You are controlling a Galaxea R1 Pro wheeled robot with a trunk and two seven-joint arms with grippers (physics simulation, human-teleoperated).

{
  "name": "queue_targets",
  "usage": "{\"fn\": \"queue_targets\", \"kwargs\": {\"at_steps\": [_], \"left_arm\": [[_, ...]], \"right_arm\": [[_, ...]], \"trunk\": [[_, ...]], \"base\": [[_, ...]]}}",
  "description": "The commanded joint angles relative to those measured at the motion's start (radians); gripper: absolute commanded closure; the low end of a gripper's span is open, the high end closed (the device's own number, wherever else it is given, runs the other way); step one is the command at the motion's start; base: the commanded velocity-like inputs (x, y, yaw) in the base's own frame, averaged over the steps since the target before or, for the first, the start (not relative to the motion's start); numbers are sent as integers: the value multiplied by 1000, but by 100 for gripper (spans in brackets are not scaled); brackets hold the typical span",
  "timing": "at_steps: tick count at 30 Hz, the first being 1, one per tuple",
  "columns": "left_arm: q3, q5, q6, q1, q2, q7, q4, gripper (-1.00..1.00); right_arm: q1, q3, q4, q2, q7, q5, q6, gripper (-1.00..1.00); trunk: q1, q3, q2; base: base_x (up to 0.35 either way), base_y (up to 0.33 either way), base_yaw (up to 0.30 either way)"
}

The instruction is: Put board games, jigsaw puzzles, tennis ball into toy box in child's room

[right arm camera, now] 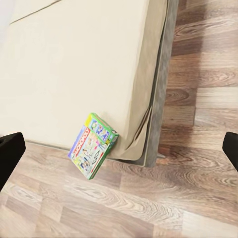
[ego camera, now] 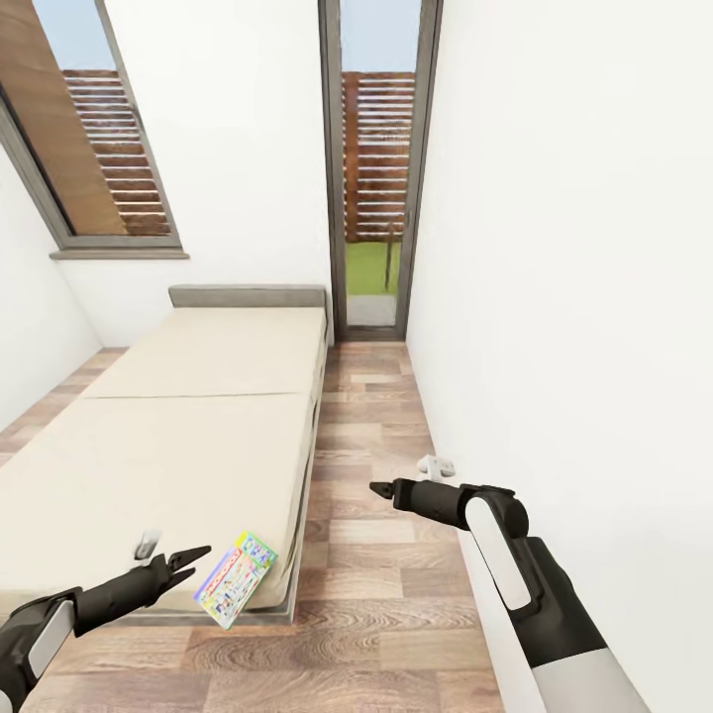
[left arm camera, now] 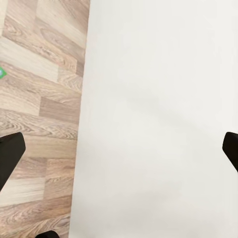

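Note:
A colourful board game carton (ego camera: 236, 577) with a green edge sits tilted at the near corner of the bed (ego camera: 188, 426); in the right wrist view the carton (right arm camera: 92, 145) lies on top of the bed's corner, jutting out past its end over the plank floor. My left gripper (ego camera: 194, 560) is just left of the carton, over the bed's near edge, open and empty. My right gripper (ego camera: 380, 488) hangs over the floor strip right of the bed, open with nothing between its fingers (right arm camera: 10, 153). The table, toy box, jigsaw puzzles and tennis ball are out of view.
A white wall (ego camera: 574, 297) runs close along my right arm. A narrow plank floor strip (ego camera: 366, 446) leads between the bed and that wall to a tall glass door (ego camera: 381, 168). A window (ego camera: 99, 139) is in the far wall above the bed's head.

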Motion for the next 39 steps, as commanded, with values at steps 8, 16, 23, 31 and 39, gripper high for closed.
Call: {"fn": "queue_targets", "kwargs": {"at_steps": [8,16,23,31,39], "left_arm": [[4,4,8,-1,0,-2,0,-100],[4,4,9,-1,1,-3,0,-100],[6,4,8,-1,0,-4,0,-100],[6,4,8,-1,0,-3,0,-100],[6,3,8,-1,0,-3,0,-100]], "right_arm": [[-1,-1,0,0,4,4,4,-100],[-1,-1,0,0,4,3,4,-100],[-1,-2,0,-1,4,3,4,-100],[-1,-1,1,0,4,3,4,-100],[-1,-1,1,0,4,3,4,-100]], "trunk": [[19,-30,-36],[50,-68,-92],[54,-83,-99],[54,-96,-99],[54,-109,-99]], "base": [[0,0,0],[0,0,0],[0,0,0],[-5,1,0],[-134,67,0]]}}
